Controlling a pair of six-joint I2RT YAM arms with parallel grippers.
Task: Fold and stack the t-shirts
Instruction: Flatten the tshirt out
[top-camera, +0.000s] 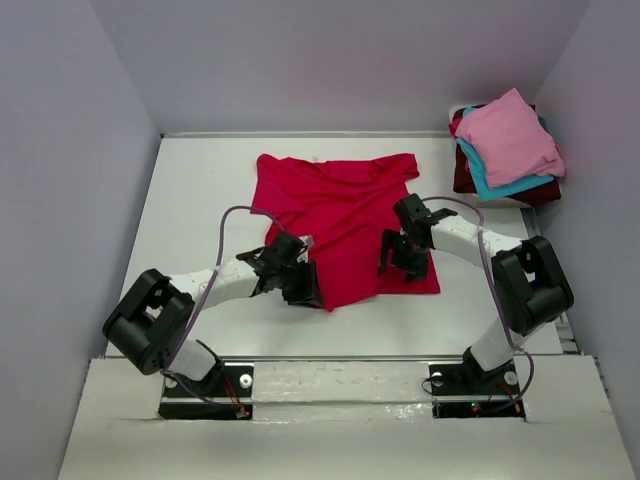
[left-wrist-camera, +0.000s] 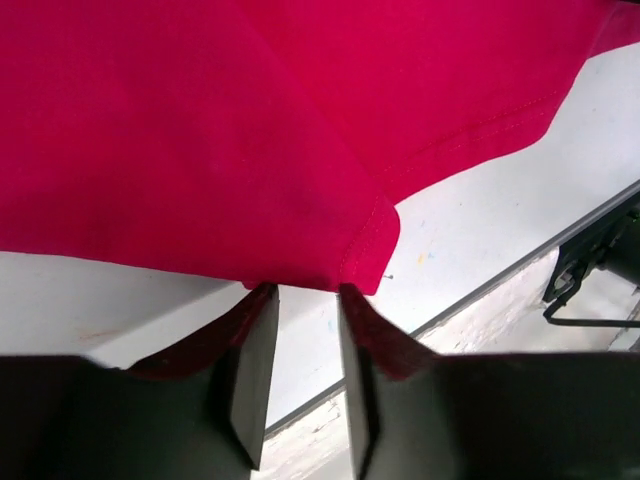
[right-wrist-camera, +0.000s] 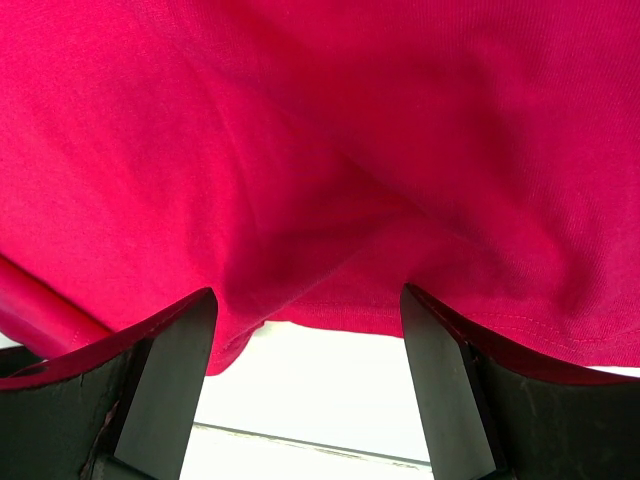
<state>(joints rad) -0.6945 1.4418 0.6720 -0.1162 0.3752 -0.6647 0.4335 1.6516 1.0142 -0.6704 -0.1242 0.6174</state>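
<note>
A crimson-red t-shirt (top-camera: 345, 215) lies spread on the white table, collar toward the back. My left gripper (top-camera: 303, 288) sits at its near-left hem corner. In the left wrist view the jaws (left-wrist-camera: 303, 292) stand a narrow gap apart with bare table between them, and the red hem (left-wrist-camera: 360, 250) lies just past the tips. My right gripper (top-camera: 393, 262) is over the shirt's near-right part. In the right wrist view it (right-wrist-camera: 308, 300) is wide open, the red hem (right-wrist-camera: 400, 310) lying across the gap at the tips. Folded t-shirts are stacked at the back right: pink (top-camera: 510, 135) over teal (top-camera: 492, 182) and maroon (top-camera: 463, 175).
The white table (top-camera: 200, 210) is boxed in by pale walls on the left, back and right. Its near edge is a metal rail (top-camera: 330, 358), also seen in the left wrist view (left-wrist-camera: 500, 285). The stack sits by the right wall.
</note>
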